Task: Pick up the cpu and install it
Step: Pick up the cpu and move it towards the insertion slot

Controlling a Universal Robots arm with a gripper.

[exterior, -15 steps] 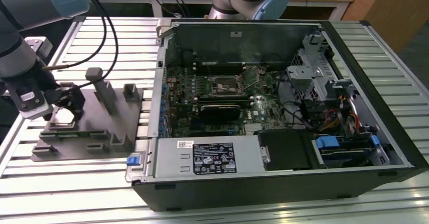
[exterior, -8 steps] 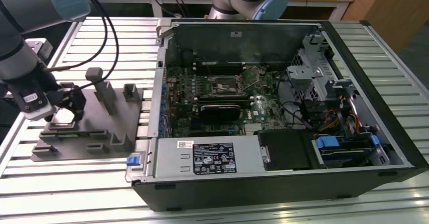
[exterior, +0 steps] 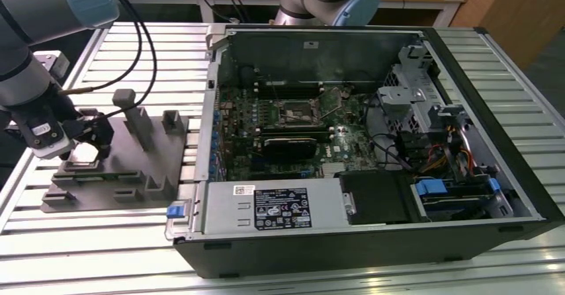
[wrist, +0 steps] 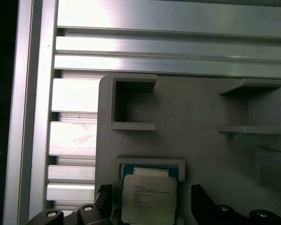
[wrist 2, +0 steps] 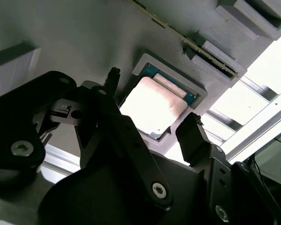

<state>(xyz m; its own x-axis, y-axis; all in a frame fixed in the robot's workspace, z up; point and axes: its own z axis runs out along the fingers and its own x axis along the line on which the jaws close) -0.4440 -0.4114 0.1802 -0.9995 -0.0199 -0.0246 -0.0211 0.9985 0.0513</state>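
The cpu (wrist: 149, 200) is a small square chip with a pale silver top. It lies flat in a shallow pocket of the grey fixture (exterior: 132, 176) at the exterior view's left. My gripper (exterior: 81, 143) hangs low over that pocket and is open. In both wrist views its black fingers (wrist 2: 192, 129) stand on opposite sides of the cpu (wrist 2: 152, 105), with a small gap on each side. The motherboard socket (exterior: 293, 113) sits inside the open computer case (exterior: 521, 176), near the exterior view's middle.
The fixture has upright grey posts (exterior: 132, 113) and several other pockets (wrist: 131, 105) close to the gripper. The case's metal side wall (exterior: 212, 103) rises between fixture and motherboard. A ribbed aluminium table (exterior: 106, 242) carries everything. Cables (exterior: 155, 50) hang near the arm.
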